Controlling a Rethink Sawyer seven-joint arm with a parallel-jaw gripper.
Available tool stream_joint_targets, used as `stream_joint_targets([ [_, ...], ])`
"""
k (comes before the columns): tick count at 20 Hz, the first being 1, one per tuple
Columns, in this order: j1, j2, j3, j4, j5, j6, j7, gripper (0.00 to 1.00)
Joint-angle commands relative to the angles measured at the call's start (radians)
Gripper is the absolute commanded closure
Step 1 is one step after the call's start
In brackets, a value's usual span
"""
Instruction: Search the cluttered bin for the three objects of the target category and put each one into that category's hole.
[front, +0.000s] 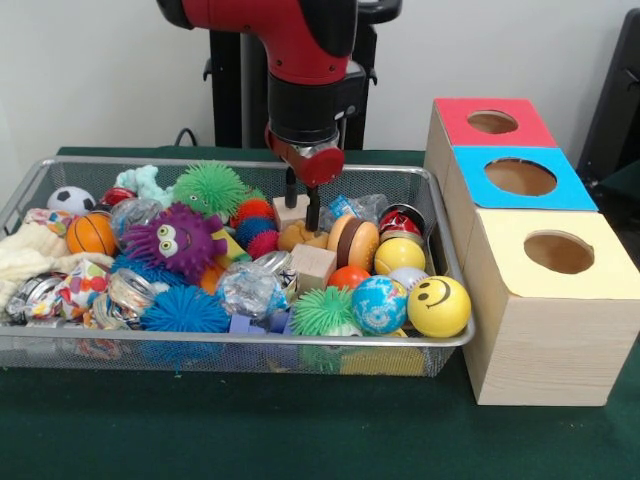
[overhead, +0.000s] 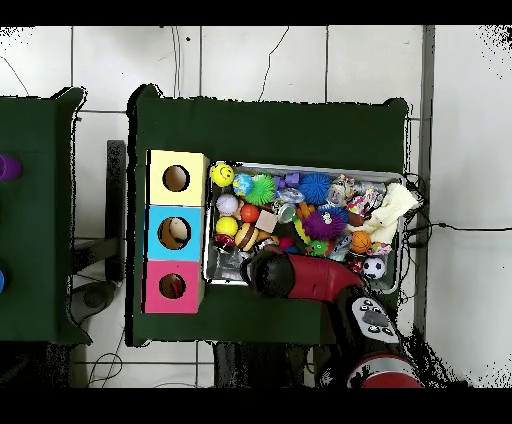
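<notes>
The bin (front: 240, 340) is a silver wire-mesh basket crammed with toys; it also shows in the overhead view (overhead: 300, 168). The hole (front: 492, 122) is in the red top of the farthest wooden box, also seen from overhead (overhead: 172, 286). My gripper (front: 302, 212) reaches down into the bin's back middle, fingers apart and holding nothing. It stands over a pale wooden block (front: 291, 212) and a tan toy (front: 297, 236). A second wooden block (front: 313, 265) lies just in front. In the overhead view the arm (overhead: 300, 277) hides the gripper.
Blue-topped (front: 520, 177) and yellow-topped (front: 558, 252) boxes stand in front of the red one, right of the bin. The bin holds a purple spiky monster (front: 177, 240), a green spiky ball (front: 209, 188), a yellow smiley ball (front: 438, 305), a globe ball (front: 379, 304) and a basketball (front: 91, 233).
</notes>
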Motion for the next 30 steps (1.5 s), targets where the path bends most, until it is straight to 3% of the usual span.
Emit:
stream_joint_targets([
  [1, -0.019, -0.010, 0.067, -0.141, 0.057, 0.159, -0.015, 0.00],
  [8, -0.019, -0.009, 0.075, -0.163, 0.060, 0.191, -0.017, 0.00],
  [16, 0.003, 0.055, 0.059, -0.192, 0.048, 0.126, 0.008, 0.00],
  [23, 0.025, 0.069, 0.055, -0.230, 0.067, 0.157, 0.023, 0.00],
  [30, 0.050, 0.094, 0.042, -0.235, 0.073, 0.125, 0.048, 0.00],
])
